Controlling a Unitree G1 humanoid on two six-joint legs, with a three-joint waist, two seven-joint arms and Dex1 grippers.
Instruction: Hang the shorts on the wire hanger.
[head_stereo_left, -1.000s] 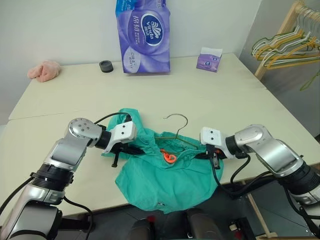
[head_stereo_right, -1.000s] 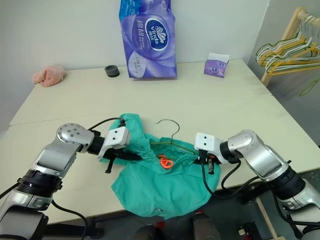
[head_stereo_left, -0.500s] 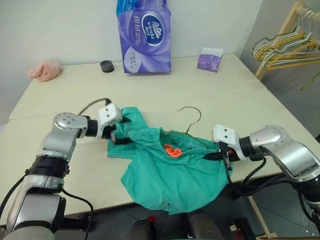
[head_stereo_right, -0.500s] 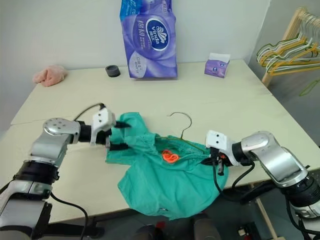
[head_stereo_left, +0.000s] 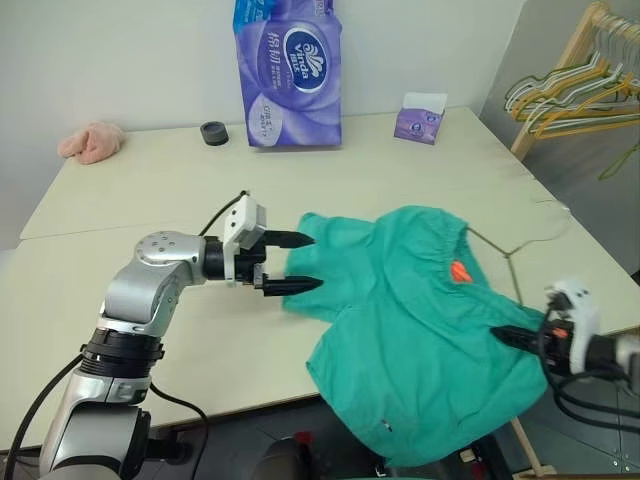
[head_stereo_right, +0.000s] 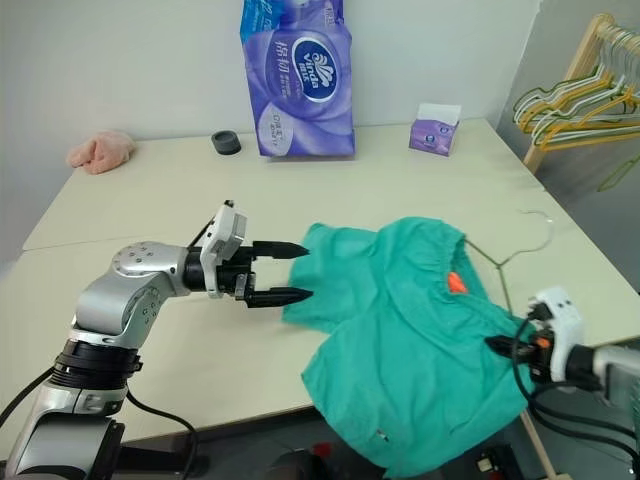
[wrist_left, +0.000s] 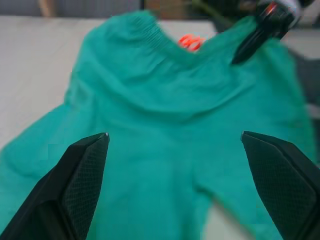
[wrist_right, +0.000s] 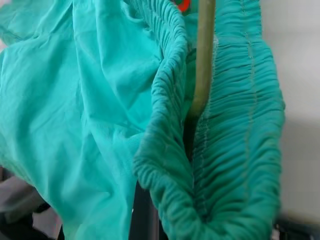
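Since a second ago the shorts (head_stereo_left: 420, 320) have slid across the counter (head_stereo_left: 150, 190) toward the robot's right, and the left claw (head_stereo_left: 298, 262), which was closed on the cloth then, has let go. It now hovers just beside the shorts' left edge with its two black fingers (wrist_left: 80, 175) spread wide apart and nothing between them, pointing toward the fabric. The shorts lie spread near the counter's front right corner, their lower part hanging over the front edge, the small orange tag (head_stereo_left: 460, 270) showing near the gathered waistband. The right claw (head_stereo_left: 520, 338) has drawn back to the far right, off the counter's corner; its fingers are closed together on the waistband (wrist_right: 220, 165), and the right wrist view shows the olive wire running up through the bunched elastic at that grip. The wire hanger (head_stereo_left: 510, 250) sticks out from inside the shorts' waistband on their right side, its curved hook (head_stereo_right: 540, 222) lying on the counter near the right edge. At the back stand a purple pack of tissue rolls (head_stereo_left: 287, 70), a small purple tissue box (head_stereo_left: 419, 120), a black ring (head_stereo_left: 213, 133) and a pink cloth (head_stereo_left: 90, 141); a rack of yellow and pale green hangers (head_stereo_left: 570, 95) stands off to the right.
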